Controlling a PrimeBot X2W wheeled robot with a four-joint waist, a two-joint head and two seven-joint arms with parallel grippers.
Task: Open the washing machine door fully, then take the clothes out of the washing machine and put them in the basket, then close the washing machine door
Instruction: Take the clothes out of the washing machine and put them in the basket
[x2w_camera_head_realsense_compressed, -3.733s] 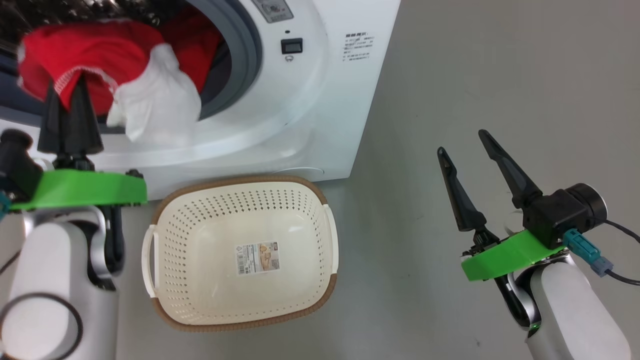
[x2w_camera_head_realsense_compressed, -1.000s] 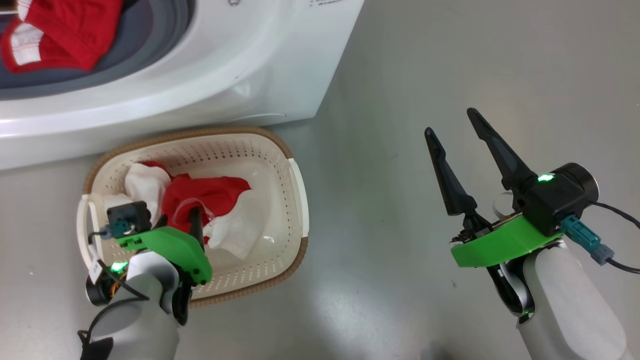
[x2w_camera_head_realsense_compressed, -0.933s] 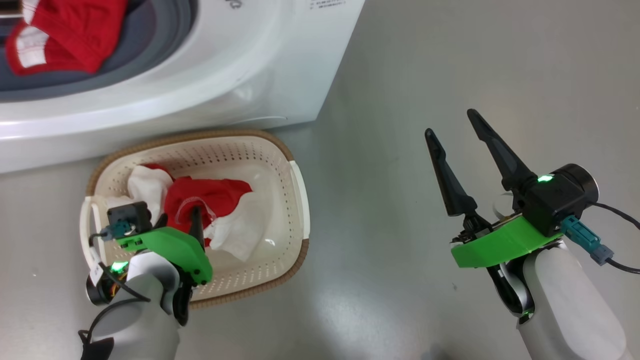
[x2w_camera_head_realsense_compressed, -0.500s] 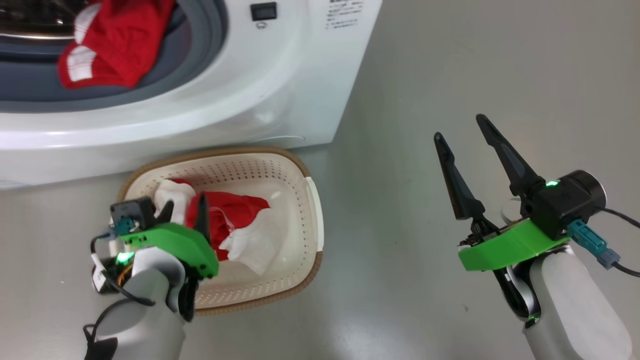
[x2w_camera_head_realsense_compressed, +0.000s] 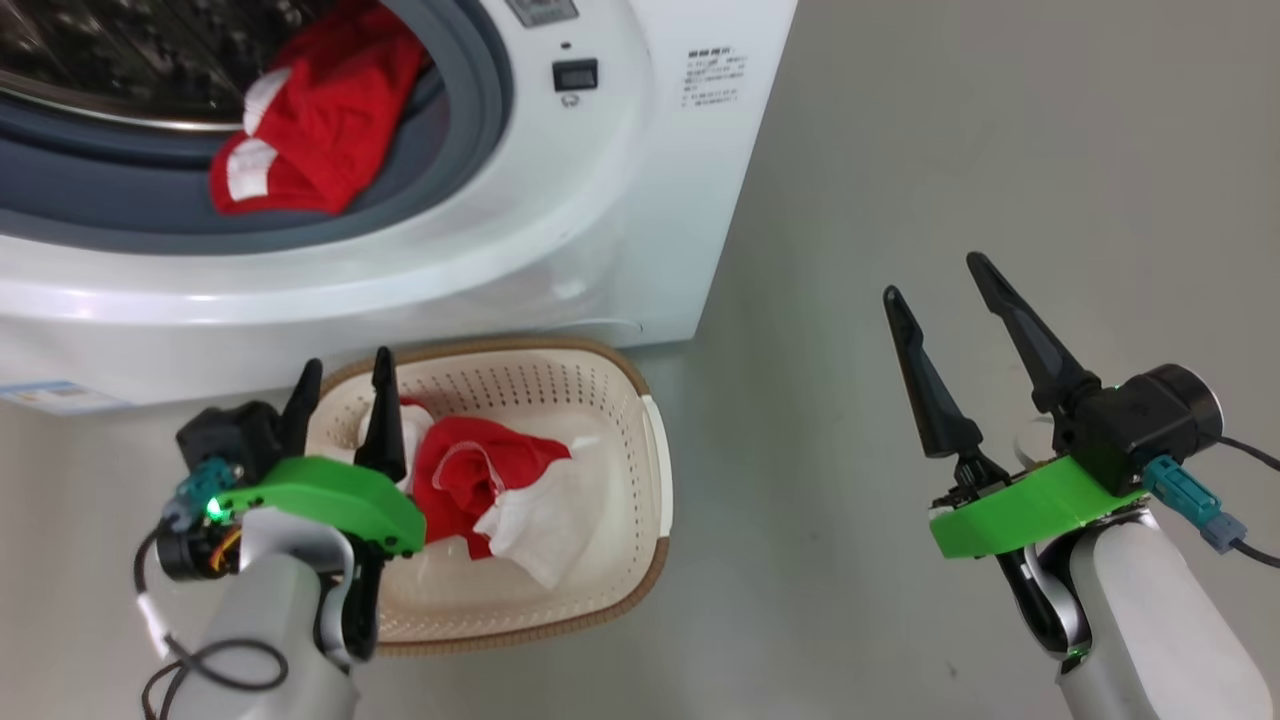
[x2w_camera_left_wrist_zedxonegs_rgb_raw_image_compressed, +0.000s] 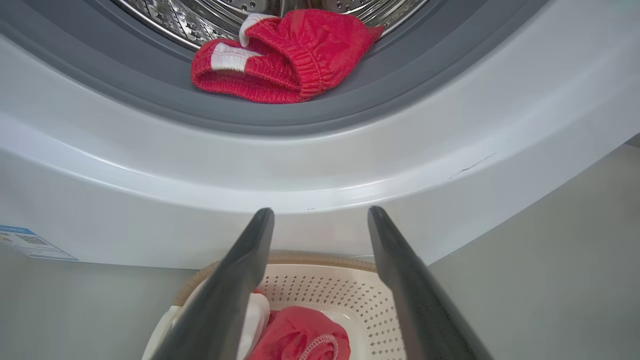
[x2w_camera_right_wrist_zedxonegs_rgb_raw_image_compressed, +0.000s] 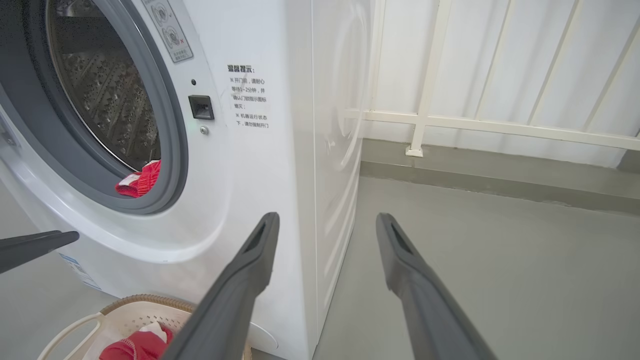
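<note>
Fingers (x2w_camera_head_realsense_compressed: 925, 390) wide apart — seemingly empty

A smooth grey floor (x2w_camera_head_realsense_compressed: 1000, 150) spreads out with a dull sheen and a few small dark specks. In the right wrist view it runs back to a low grey kerb (x2w_camera_right_wrist_zedxonegs_rgb_raw_image_compressed: 500, 182). Above the kerb rises a white wall (x2w_camera_right_wrist_zedxonegs_rgb_raw_image_compressed: 565, 65), fronted by a white railing (x2w_camera_right_wrist_zedxonegs_rgb_raw_image_compressed: 500, 127) whose upright post (x2w_camera_right_wrist_zedxonegs_rgb_raw_image_compressed: 431, 75) stands on the kerb.

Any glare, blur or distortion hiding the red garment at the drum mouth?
Head view: red garment sharp, evenly lit; soft glare on the washing machine front below it. Left wrist view: garment crisp, left gripper fingers soft, panel bowed by lens. Right wrist view: garment small but clear.
</note>
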